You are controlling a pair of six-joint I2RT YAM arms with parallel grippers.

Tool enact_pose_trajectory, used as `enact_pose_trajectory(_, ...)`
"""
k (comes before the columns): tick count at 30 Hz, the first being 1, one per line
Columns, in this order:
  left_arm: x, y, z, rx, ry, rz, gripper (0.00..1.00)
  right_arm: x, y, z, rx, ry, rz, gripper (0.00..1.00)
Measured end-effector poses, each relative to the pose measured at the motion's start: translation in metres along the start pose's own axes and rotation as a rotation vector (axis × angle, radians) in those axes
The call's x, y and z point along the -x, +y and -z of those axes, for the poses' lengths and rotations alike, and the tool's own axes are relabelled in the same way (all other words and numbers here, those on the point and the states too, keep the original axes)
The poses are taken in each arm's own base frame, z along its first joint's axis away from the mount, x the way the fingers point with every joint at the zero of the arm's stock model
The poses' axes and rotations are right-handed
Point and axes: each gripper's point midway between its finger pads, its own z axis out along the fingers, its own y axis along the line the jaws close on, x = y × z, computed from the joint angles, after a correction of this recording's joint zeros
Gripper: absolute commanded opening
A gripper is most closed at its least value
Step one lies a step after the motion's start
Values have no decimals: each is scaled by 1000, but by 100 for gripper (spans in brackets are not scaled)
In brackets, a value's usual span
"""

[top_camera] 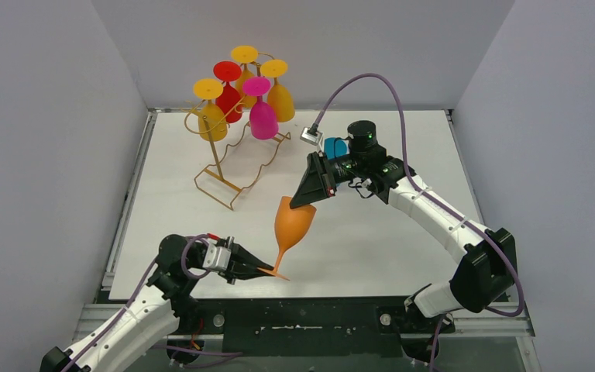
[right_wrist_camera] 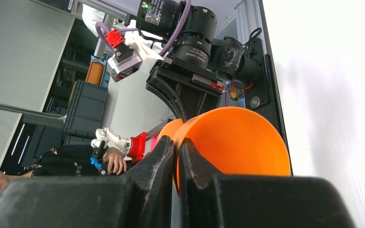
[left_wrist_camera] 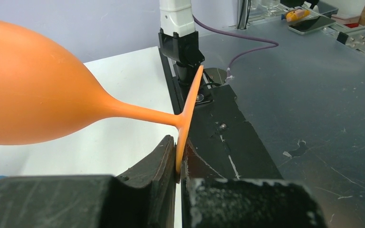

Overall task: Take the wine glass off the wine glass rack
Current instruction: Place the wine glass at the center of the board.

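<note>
Subject: the orange plastic wine glass. It is off the thin gold-coloured wire glass rack and well apart from it. It is carried in the air over the near middle of the white table top, between the two arms.

Long axis: the stem runs from the foot, low and near on the left-arm side, up to the open mouth, higher and farther on the right-arm side. The glass stands mouth-up with a lean.

Left gripper: clenched on the rim of the flat foot disc. In the left wrist view the disc edge is nipped between the two black fingers. The left arm lies low, its forearm reaching in from the near-left corner, fingers pointing right.

Right gripper: closed over the bowl's lip. In the right wrist view one finger is outside the bowl wall and one inside the mouth. The right arm is elbow-out, its wrist bent back toward the left, fingers pointing down and left onto the lip.

Both arms touch the glass, each at one end.

Judgement: removal from the rack is done. The coming move depends on one gripper letting go while the other carries the glass alone. A thin edge hold at either end is liable to pivot.

Five more coloured glasses hang inverted on the rack at far left.
</note>
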Motion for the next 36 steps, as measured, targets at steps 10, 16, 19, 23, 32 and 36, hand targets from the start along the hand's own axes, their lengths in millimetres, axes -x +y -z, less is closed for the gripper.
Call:
enact_pose_trajectory(10,4,10,3,97,-31,11,45,1,0,0,-9,-10,29,0)
enact_pose_trajectory(16,6,14,4,128,-38,16,52,4,-4,1,-51,-40,68,0)
enact_pose_trajectory(19,4,19,5,162,-36,21,55,6,-10,4,-113,-72,102,0)
enact_pose_trajectory(23,7,29,9,235,-43,3,65,10,-18,8,-192,-118,161,0)
enact_pose_trajectory(32,8,71,35,558,-52,1,78,13,-38,21,-392,-201,262,0)
enact_pose_trajectory(36,4,103,61,798,-23,44,82,14,-57,25,-563,-221,317,0)
